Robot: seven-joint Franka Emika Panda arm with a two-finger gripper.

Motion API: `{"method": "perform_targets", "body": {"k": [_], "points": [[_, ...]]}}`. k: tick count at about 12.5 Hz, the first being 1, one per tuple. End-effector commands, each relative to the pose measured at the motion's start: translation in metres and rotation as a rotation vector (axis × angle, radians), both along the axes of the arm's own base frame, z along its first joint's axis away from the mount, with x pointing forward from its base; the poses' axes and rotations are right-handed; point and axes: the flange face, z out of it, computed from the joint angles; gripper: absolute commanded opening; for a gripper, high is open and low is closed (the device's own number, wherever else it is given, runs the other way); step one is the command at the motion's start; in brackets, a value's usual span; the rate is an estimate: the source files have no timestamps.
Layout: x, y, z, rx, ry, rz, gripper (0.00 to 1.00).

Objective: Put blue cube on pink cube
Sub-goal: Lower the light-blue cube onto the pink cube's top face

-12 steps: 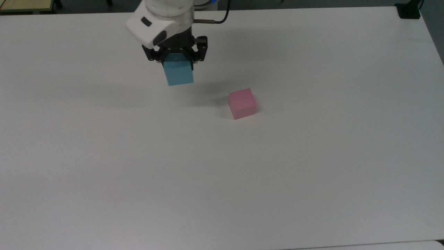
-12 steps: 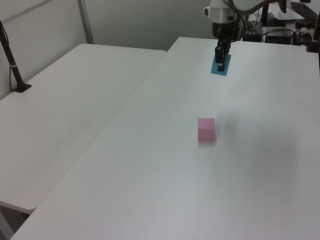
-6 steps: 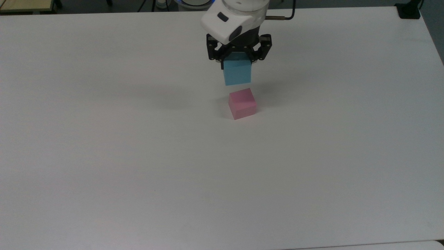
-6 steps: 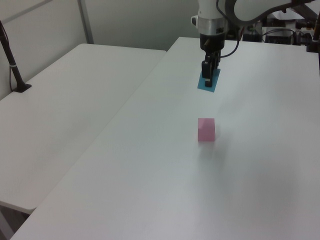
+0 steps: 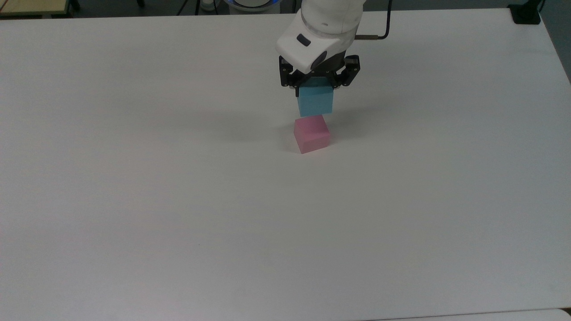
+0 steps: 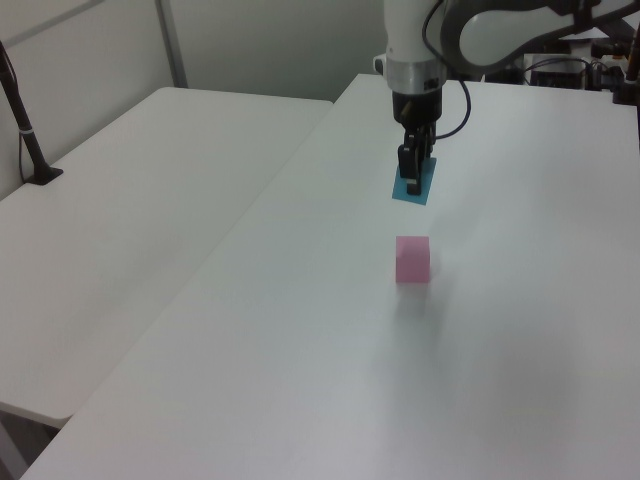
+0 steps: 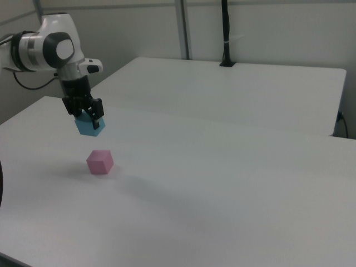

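Pink cube [image 5: 312, 133]: unmoved on the white desk [image 5: 134, 200].
Blue cube [image 5: 315, 100]: held in the air just above the pink cube, brought closer since half a second ago.
Gripper [image 5: 317, 84]: jaws pinched on the blue cube.

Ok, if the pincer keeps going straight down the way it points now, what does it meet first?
Probably the pink cube, or the table just beside it. The pincer points down, shut on the blue cube, which hangs clear above. Alignment is uncertain: the right view puts the pink cube slightly toward the right view's right.
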Motion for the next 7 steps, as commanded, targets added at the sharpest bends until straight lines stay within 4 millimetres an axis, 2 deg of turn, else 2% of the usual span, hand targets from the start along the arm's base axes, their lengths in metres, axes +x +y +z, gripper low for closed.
{"method": "perform_targets", "body": {"k": [1, 2, 4, 7], "points": [[0.008, 0.01, -0.036, -0.015, 0.053, -0.006, 0.16], [0.009, 0.013, -0.051, -0.025, 0.074, -0.001, 0.16], [0.009, 0.023, -0.068, -0.044, 0.095, 0.024, 0.16], [0.01, 0.023, -0.087, -0.057, 0.085, 0.038, 0.2]]}}
